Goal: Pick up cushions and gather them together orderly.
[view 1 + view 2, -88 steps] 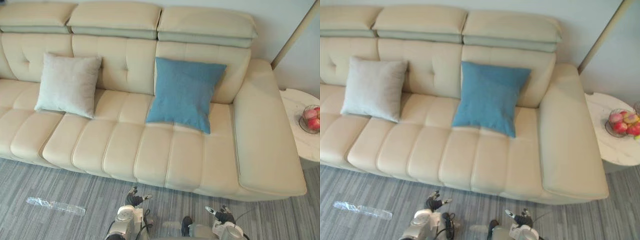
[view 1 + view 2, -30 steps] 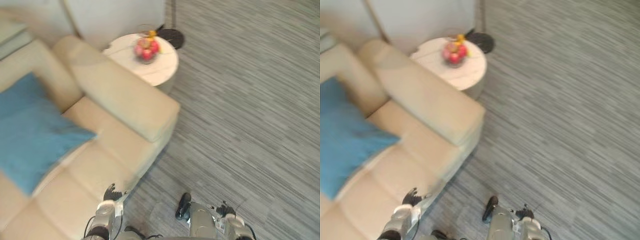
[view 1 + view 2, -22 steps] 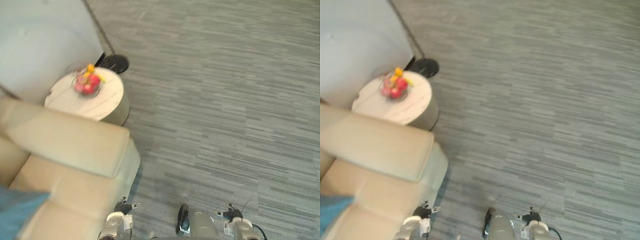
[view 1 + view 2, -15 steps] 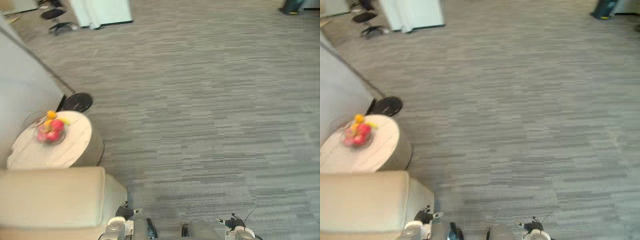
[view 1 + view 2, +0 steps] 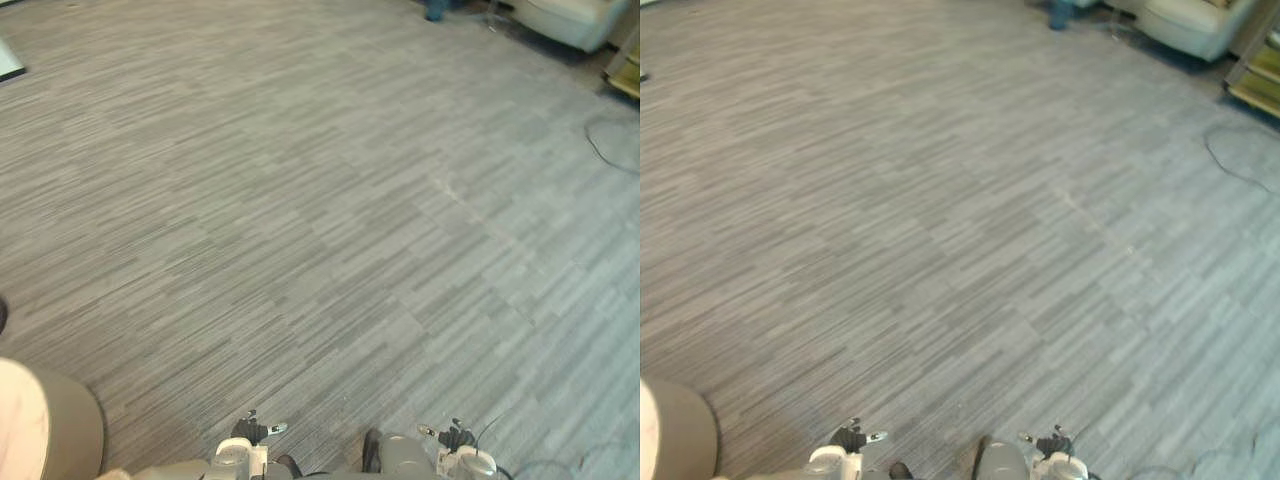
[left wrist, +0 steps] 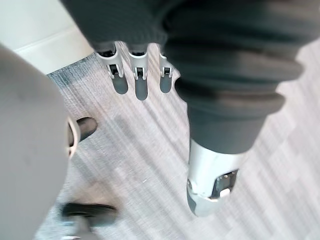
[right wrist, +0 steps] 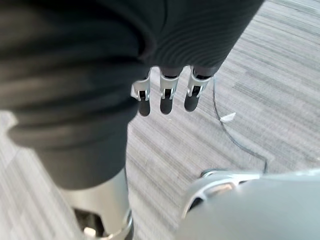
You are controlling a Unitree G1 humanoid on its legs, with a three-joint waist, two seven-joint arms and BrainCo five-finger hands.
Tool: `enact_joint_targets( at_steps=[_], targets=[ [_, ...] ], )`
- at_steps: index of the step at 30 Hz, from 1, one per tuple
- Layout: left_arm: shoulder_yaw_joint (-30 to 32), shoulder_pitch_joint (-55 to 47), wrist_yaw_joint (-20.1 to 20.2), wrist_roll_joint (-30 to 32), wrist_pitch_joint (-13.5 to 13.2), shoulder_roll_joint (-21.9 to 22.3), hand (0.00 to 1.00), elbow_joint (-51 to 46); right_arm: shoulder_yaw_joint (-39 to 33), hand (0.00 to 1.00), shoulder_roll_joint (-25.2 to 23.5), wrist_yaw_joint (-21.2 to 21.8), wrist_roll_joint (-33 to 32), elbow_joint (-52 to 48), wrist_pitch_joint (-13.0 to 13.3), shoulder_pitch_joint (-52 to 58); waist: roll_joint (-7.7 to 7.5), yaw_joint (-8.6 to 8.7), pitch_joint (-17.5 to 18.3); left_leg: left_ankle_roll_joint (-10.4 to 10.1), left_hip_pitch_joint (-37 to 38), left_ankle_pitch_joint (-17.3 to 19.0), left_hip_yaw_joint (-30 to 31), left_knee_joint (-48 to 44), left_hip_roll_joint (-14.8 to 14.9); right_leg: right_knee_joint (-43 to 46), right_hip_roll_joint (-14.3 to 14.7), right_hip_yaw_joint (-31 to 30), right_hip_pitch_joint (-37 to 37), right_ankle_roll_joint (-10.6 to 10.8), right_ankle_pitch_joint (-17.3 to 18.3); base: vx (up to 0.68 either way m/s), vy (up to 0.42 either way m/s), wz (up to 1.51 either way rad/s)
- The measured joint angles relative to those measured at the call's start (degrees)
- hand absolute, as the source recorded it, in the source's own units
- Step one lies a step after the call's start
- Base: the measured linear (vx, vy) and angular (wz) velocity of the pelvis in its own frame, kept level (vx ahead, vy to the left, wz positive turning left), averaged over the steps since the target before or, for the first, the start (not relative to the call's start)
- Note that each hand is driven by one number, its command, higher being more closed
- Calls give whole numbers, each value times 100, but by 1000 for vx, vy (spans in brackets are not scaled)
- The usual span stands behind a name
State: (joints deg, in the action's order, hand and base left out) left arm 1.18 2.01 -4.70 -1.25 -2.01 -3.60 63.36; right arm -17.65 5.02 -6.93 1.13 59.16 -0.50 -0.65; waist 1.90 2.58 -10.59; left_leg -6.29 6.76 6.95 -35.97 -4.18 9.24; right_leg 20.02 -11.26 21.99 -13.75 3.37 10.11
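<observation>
- Swung to my right since the earlier frames: my head has turned away from the sofa, so it is the view that has shifted, not the things.
- Back then the cushions were on the sofa seat, leaning on its backrest, the grey one to the left and the blue one to the right, well apart.
- Now I face the carpet [image 5: 320,200], grey and finely striped, running far ahead of me.
- The curved side of the round desk [image 5: 78,440] sits in the lower left corner, near my left arm.
- A pale chair [image 5: 1185,25] stands far off at the upper right.
- My left hand [image 5: 250,432] hangs low by my side, above the carpet and touching nothing.
- Its fingers [image 6: 141,87] are straight in a row pointing down at the floor, with the thumb [image 6: 210,187] set apart. The hand is relaxed and holds nothing.
- My right hand [image 5: 455,437] hangs at the same height on the other side.
- Its fingers [image 7: 167,100] are also straight, pointing down at the carpet with nothing between them.
</observation>
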Motion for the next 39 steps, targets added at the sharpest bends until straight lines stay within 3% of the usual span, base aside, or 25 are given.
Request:
enact_joint_targets(
  at_steps=[1, 2, 6, 7, 9, 10, 11, 12, 14, 16, 19, 22, 23, 24, 25, 27, 28, 30, 31, 32, 34, 35, 37, 38, 39],
  targets=[
    [0, 28, 2, -1, 2, -96, 0, 43, 7, 0, -2, 0, -2, 40, -3, 4, -163, 1, -31, -205, 171, 7, -139, 7, -20, -114, -169, 330, -19, -282, -614, 126, -170, -77],
    [-1, 37, -3, 0, 9, -104, 0, 49, 8, 0, 16, 1, 0, 42, -2, 0, -133, 1, -37, -227, 204, 7, -146, 14, 20, -79, -100, 316, -24, -311, -582, 154, -212, -63],
    [-78, 147, 41, 66, 6, 72, 0, 31, -27, 0, 191, 5, -8, 64, 2, 88, 26, 81, -12, -512, 457, 7, -92, -16, 225, 1063, 48, -61, -464, -412, 434, 183, -303, -45],
    [-121, 178, 46, 120, 1, 126, 0, 18, -29, 0, 182, 10, -16, 66, 8, 124, 62, 163, 3, -650, 285, 173, 110, -911, 620, 1181, 206, -87, -352, -454, 694, 210, -314, -34],
    [-112, 169, 46, 125, 1, 173, 0, 0, -28, 0, 178, 11, -16, 91, 15, 209, 81, 175, 4, -547, -6, 133, 391, -2042, 1030, 1067, 389, -118, -97, -517, 781, 238, -321, -31],
    [-108, 114, 47, 126, -1, 232, 0, -113, -29, 0, 192, 4, -16, 130, 13, 332, 133, 157, -5, -83, -344, -176, 707, -3247, 1463, 912, 601, -189, 227, -635, 824, 262, -286, -50],
    [-110, 15, 50, 126, -3, 268, 0, -197, -20, 0, 195, -1, -16, 158, 10, 408, 147, 120, -6, 176, -572, -366, 925, -3974, 1647, 821, 716, -293, 437, -800, 822, 330, -268, -74],
    [-104, -63, 55, 113, -20, 298, 0, -314, -24, 0, 213, -2, -67, 183, 8, 421, 139, 77, -11, 107, -900, -202, 1252, -4871, 1643, 714, 842, -501, 651, -945, 907, 224, -109, -83],
    [-95, -70, 44, 106, -26, 278, 0, -353, -27, 0, 260, -27, -142, 249, 3, 402, 134, 36, -21, -112, -1362, 177, 1530, -5538, 1166, 463, 901, -924, 1021, -981, 926, 315, -76, -110],
    [11, -98, 31, 101, -63, 268, 0, -450, -30, 0, 236, -28, -245, 294, 7, 392, 119, -29, -34, -62, -1699, 465, 1296, -5117, 759, 172, 918, -1362, 1330, -946, 824, 370, -16, -133],
    [16, -43, 13, 101, -113, 281, 0, -465, -239, 0, 156, -40, -410, 263, 23, 293, 89, -130, -85, 68, -1939, 510, 1214, -2901, 69, -198, 835, -2005, 1792, -899, 805, 395, 75, -123],
    [4, -11, -5, 100, -149, 345, 0, -439, -291, 0, 168, -66, -580, 251, 95, 302, 151, -169, -95, -47, -2001, -213, 1875, -486, -441, -671, 780, -2415, 2147, -603, 919, 420, 185, -100],
    [-6, 4, -4, 98, -147, 349, 0, -428, -291, 0, 168, -90, -587, 251, 96, 332, 176, -171, -93, 29, -2072, -346, 1953, -466, -438, -745, 802, -2496, 2256, -501, 1006, 505, 259, -70],
    [-3, 31, -1, 100, -146, 308, 0, -433, -305, 0, 121, -97, -595, 249, 94, 358, 70, -183, -96, 201, -2075, -635, 2001, -684, -506, -741, 685, -2625, 2376, -433, 1165, 660, 265, -63],
    [-10, 60, 1, 103, -144, 265, 0, -433, -349, 0, 11, -98, -613, 226, 117, 451, -210, -175, -9, 428, -2111, -518, 1966, -955, -805, -469, 388, -2738, 2341, -331, 1321, 560, 215, -47],
    [-76, 94, 2, 103, -142, 219, 0, -426, -362, 0, -64, -95, -613, 222, 127, 461, -334, -179, 18, 596, -2045, -324, 1816, -1015, -911, 185, 250, -2769, 2062, -257, 1272, 544, 145, -41],
    [-216, 129, 5, 112, -99, 211, 0, -414, -362, 0, -158, -92, -616, 218, 128, 446, -388, -172, -7, 622, -1801, -118, 1719, -946, -975, 1781, 148, -2751, 1290, 429, 912, 623, 176, -41],
    [-324, 139, 4, 109, -48, 214, 0, -409, -369, 0, -223, -78, -628, 228, 127, 433, -381, -155, -21, 609, -1433, -15, 1660, -773, -1014, 2800, 33, -2564, 773, 593, 902, 545, 151, -34],
    [-533, 148, -6, 109, -12, 226, 0, -355, -395, 0, -123, -73, -633, 215, 124, 429, -244, -126, -96, 611, -749, 72, 1611, -432, -971, 3104, -92, -1868, 471, 224, 1132, 505, 115, -28],
    [-565, 160, -4, 109, -12, 228, 0, -343, -389, 0, -99, -72, -634, 208, 126, 427, -215, -119, -113, 603, -649, 80, 1611, -365, -949, 3065, -94, -1723, 427, 156, 1175, 573, 94, -24],
    [-565, 338, -36, 103, -18, 202, 0, -314, -327, 0, -2, -89, -687, 4, 185, 368, 29, -27, -205, 552, -144, 110, 1517, -8, -698, 2378, 76, -953, -203, -102, 1292, 368, -21, -10],
    [-566, 380, -48, 103, -19, 176, 0, -314, -293, 0, 7, -90, -689, 1, 196, 305, 55, -5, -221, 544, -89, 115, 1479, 26, -637, 2080, 135, -875, -406, -120, 1214, 414, -91, -6],
    [-582, 507, -70, 97, -22, 145, 0, -312, -238, 0, 33, -89, -709, -6, 198, 164, 84, 98, -266, 382, 79, 217, 1438, 150, -475, 929, 255, -835, -965, -151, 563, 393, -134, 6],
    [-629, 548, -74, 95, -28, 137, 0, -312, -239, 0, 27, -90, -759, 6, 194, 173, 32, 114, -328, 228, 249, 316, 1445, 204, -492, 163, 261, -994, -1068, -146, -67, 490, -223, 16],
    [-661, 564, -75, 94, -34, 101, 0, -304, -239, 0, 27, -90, -794, 40, 176, 195, -30, 132, -406, 17, 500, 462, 1478, 206, -536, -176, 258, -1210, -1061, -143, -967, 663, -315, -1]
  ],
)
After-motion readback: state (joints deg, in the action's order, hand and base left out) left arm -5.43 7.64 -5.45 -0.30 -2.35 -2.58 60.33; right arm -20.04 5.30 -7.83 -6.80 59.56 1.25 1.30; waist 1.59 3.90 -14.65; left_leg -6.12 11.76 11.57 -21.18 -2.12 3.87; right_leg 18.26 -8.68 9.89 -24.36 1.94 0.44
